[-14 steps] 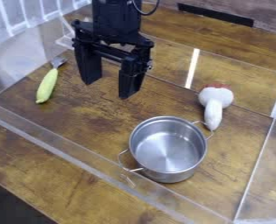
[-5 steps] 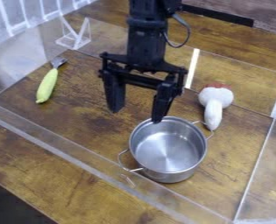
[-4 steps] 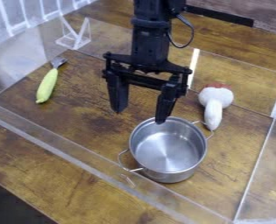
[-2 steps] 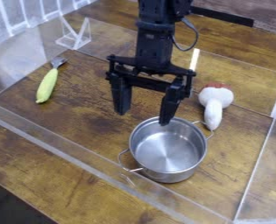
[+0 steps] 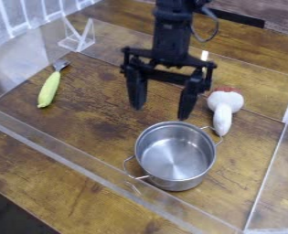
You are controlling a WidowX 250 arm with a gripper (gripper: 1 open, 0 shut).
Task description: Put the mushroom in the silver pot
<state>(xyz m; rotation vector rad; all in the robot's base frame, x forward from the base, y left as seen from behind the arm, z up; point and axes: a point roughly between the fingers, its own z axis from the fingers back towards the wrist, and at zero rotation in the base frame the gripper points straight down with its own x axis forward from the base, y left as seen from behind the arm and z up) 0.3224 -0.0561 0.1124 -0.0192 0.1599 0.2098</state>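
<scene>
Steel pot [image 5: 176, 156] sits empty with the mushroom [image 5: 223, 109] lying just right of it, so we should bring our spread jaws squarely over its stem before descending.

Gripper [image 5: 165, 102] hangs with jaws wide, bare wood under it. Just to its right the mushroom [image 5: 223, 110] lies unblocked. In front and below, the silver pot [image 5: 176, 155] sits open-topped; clear walls [image 5: 60, 146] fence the edges.

A robot test bench, likely a lab. A dark wooden plank worktop [image 5: 60, 174] is fenced by clear acrylic walls [image 5: 73, 151]. A black robot arm [image 5: 176, 27] stands over it.
</scene>
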